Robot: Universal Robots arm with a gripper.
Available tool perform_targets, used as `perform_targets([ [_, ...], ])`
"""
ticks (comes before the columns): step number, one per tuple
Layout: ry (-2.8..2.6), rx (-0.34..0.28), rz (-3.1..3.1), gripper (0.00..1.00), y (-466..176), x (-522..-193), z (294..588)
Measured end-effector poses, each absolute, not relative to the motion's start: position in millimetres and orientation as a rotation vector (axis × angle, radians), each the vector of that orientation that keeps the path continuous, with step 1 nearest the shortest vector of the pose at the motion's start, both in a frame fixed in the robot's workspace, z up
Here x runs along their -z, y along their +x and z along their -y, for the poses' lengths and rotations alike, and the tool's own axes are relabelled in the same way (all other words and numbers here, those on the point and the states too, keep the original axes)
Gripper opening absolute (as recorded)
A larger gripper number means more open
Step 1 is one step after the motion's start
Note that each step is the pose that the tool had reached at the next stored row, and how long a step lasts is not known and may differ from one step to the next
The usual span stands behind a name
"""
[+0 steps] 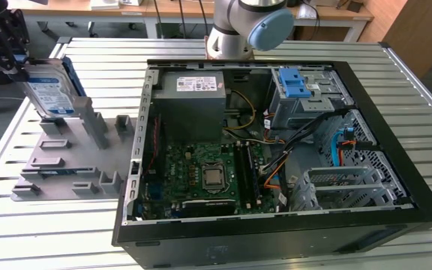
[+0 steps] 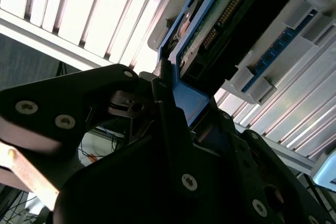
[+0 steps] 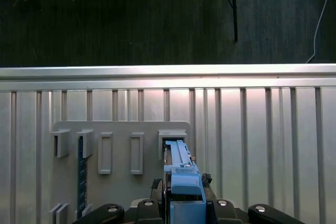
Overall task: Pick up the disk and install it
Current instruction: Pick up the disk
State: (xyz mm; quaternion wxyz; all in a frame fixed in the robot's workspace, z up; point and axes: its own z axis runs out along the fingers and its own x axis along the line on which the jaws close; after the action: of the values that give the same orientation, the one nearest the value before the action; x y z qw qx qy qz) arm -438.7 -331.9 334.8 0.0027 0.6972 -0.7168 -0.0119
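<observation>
At the exterior view's left the gripper (image 1: 12, 53) points down, jaws clamped on the upper end of the disk (image 1: 49, 94). The disk stands upright at the grey rack's (image 1: 88, 169) end slot. Beside it, the open computer case (image 1: 426, 208) holds a blue bracket (image 1: 297, 84).

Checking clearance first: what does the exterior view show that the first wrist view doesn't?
Exterior view: the open computer case, its blue drive bay, the labelled face of the disk. First wrist view: the disk edge-on, in line with an end slot in the grey rack; dark floor beyond the table. Both: the tool shut on the upright disk at the rack.
</observation>
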Motion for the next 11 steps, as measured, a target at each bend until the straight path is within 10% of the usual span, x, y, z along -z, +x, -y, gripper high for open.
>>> perform_targets([
  [11, 2.186, 0.036, 2.247, 0.36, -438.7, -339.7, 330.8],
])
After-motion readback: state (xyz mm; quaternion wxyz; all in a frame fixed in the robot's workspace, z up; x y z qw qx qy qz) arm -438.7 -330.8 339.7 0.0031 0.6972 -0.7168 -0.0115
